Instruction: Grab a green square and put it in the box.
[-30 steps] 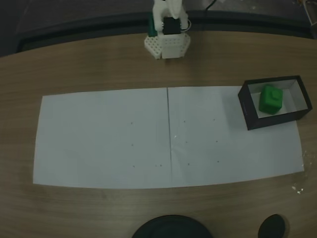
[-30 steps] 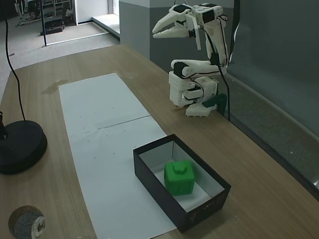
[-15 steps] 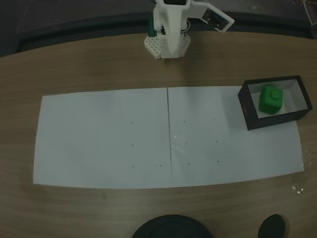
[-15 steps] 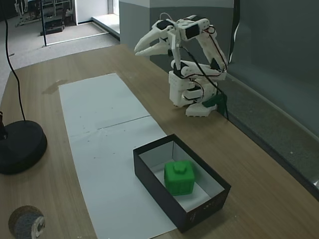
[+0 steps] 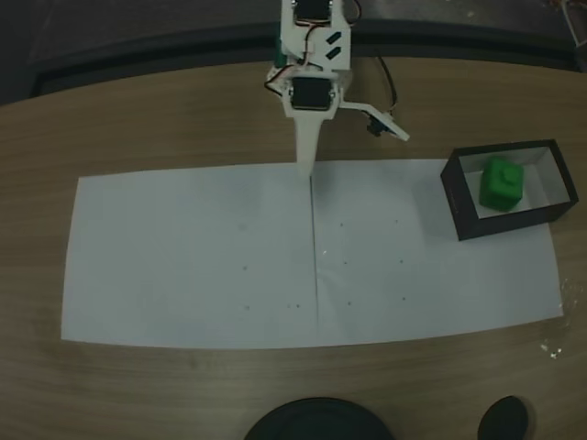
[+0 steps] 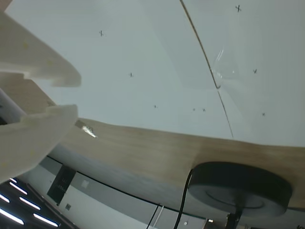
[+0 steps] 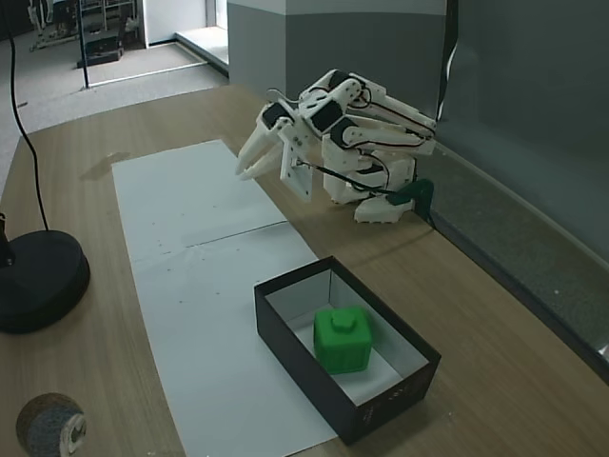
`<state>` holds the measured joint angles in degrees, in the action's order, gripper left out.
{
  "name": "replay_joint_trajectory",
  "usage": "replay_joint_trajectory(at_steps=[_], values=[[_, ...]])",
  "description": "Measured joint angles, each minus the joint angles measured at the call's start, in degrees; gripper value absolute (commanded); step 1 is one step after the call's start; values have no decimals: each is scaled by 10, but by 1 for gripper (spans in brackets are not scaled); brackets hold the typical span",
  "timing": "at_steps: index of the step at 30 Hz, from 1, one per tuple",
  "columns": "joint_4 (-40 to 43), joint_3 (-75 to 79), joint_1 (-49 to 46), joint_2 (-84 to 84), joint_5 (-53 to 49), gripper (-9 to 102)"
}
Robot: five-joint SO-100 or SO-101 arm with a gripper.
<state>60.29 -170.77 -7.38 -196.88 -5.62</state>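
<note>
Since 0.5 s ago the arm has folded forward and down, bringing the hand [image 7: 249, 164] low over the far edge of the white paper [image 5: 183, 257] on the worktop [image 5: 138, 119], its fingers slightly parted and holding nothing. The green square [image 7: 343, 340] lies unmoved inside the box [image 7: 295, 333], well apart from the hand; no legible writing shows

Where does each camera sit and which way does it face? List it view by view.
A fixed view: above the table, looking straight down on the paper, the box, and the arm reaching in from the top.
Wrist view: rides on the gripper, facing across the paper to a black round base; white fingers at left.
Another fixed view: beside the table, angled down; whole arm shows.
Shared: both fixed views show the green square inside the box.
</note>
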Motion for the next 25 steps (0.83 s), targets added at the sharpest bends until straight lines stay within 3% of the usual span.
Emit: replay_joint_trajectory(at_steps=[9, 16, 25], values=[[-1, -57, 4, -2, 0, 1], [120, -47, 4, -2, 1, 1], [127, -41, 4, -4, 1, 1]])
